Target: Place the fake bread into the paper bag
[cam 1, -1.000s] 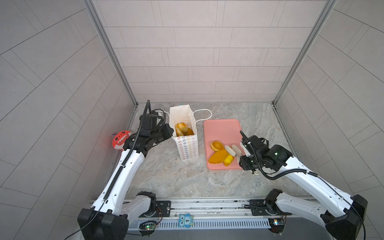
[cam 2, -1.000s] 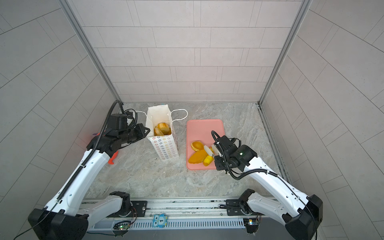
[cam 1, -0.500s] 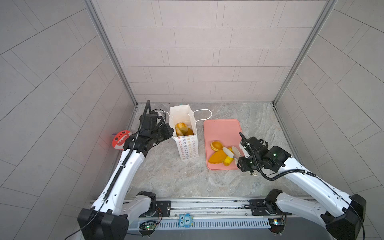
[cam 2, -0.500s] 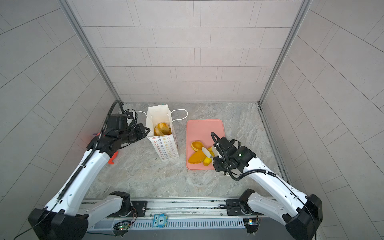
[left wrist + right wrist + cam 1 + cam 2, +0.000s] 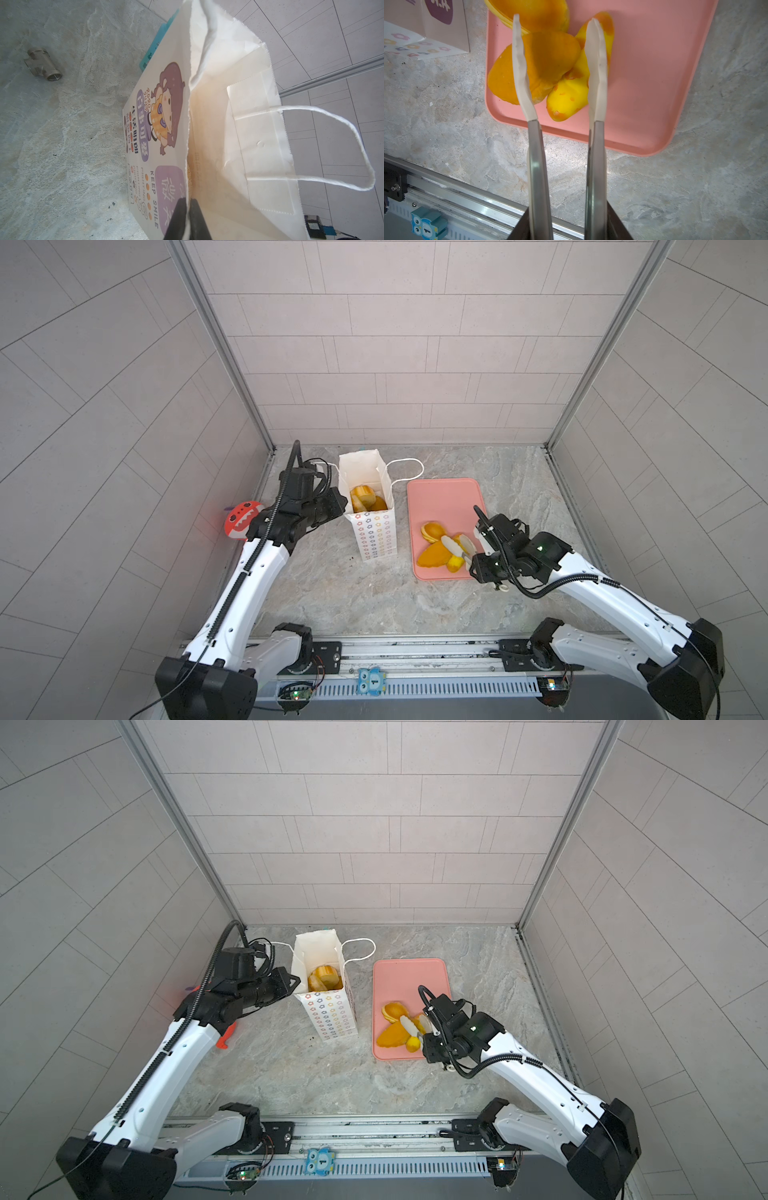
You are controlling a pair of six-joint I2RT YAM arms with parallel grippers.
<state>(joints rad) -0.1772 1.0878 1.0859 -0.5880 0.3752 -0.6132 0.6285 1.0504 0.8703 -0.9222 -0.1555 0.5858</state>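
Note:
The white paper bag (image 5: 374,539) (image 5: 332,1015) stands upright and open, with the cartoon girl print on its side (image 5: 166,108). Fake bread (image 5: 368,499) (image 5: 324,977) lies inside it. My left gripper (image 5: 188,209) (image 5: 343,504) is shut on the bag's rim. On the pink tray (image 5: 444,497) lie an orange loaf (image 5: 546,62) (image 5: 434,558), a yellow long piece (image 5: 571,95) and a ridged piece (image 5: 542,12) (image 5: 431,529). My right gripper (image 5: 554,17) (image 5: 454,538) (image 5: 413,1020) hangs open over the loaf and the yellow piece, gripping nothing.
A red toy (image 5: 239,520) sits by the left wall behind my left arm. In the left wrist view a metal pipe fitting (image 5: 42,66) lies on the stone floor and a teal packet (image 5: 158,45) shows behind the bag. The rail (image 5: 374,651) runs along the front.
My right gripper has shifted slightly left over the bread on the tray and its fingers have parted a little. The left gripper and the bag have stayed put.

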